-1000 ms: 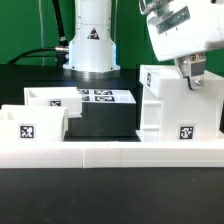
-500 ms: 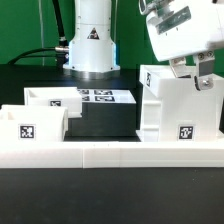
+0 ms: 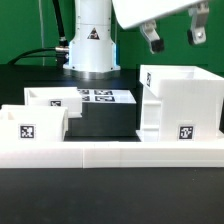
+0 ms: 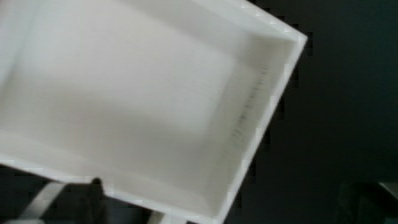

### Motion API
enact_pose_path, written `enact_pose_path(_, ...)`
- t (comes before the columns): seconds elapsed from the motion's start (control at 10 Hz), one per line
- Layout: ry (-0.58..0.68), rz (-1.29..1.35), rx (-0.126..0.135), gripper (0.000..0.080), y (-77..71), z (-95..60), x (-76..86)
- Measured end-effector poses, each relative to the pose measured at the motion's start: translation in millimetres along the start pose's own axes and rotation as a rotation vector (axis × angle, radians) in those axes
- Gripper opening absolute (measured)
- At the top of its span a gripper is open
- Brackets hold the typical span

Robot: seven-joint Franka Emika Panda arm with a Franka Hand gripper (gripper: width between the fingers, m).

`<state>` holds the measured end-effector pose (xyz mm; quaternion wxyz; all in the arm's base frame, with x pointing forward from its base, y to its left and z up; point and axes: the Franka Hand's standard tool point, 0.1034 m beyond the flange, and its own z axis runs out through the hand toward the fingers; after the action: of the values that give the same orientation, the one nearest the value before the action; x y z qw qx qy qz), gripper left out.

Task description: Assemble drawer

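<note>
A black table (image 3: 100, 195) fills the lower part of the exterior frame and carries everything else. Across its front, from edge to edge of the frame, runs a long low white rail (image 3: 110, 153). Behind the rail, at the exterior view's right, stands the drawer casing (image 3: 180, 105), a large white hollow box, upright with its open side facing up and a black-and-white square tag low on its front wall. At upper centre of the frame rises the white robot base (image 3: 90, 40), carrying a triangular warning label. At the exterior view's left sit two smaller white box trays: the near tray (image 3: 40, 125), just behind the rail with a tag on its front, and the far tray (image 3: 45, 97), just behind it. Between the far tray and the casing lies the flat marker board (image 3: 100, 97). At upper right of the frame the gripper (image 3: 175, 36) hangs above the casing, clear of it, its two silver fingers spread wide and holding nothing. The wrist view looks into the casing's pale hollow interior, set at a slant against dark surroundings.
</note>
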<state>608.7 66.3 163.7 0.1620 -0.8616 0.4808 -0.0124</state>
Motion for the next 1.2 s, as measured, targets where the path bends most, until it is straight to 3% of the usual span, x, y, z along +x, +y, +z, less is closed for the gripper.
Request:
enact_pose_path(0.3,-0.005,0.031,0.001,0.0648,7.3,0.8,-6.5)
enact_pose_path(0.5,-0.001,-0.281,-0.035,0.0648,17.8,3.9,1.4)
enact_pose_path(0.7,-0.005,-0.573,-0.076,0.0648,34.3,1.7,17.7)
enact_pose_path(0.9,0.004,-0.856,-0.097,0.0648,64.4,-1.1,50.1)
enact_pose_path(1.0,-0.005,-0.944,-0.086,0.0648,77.6,-0.7,66.8)
enact_pose_path(1.2,-0.005,-0.956,-0.091,0.0648,79.0,-0.1,68.7)
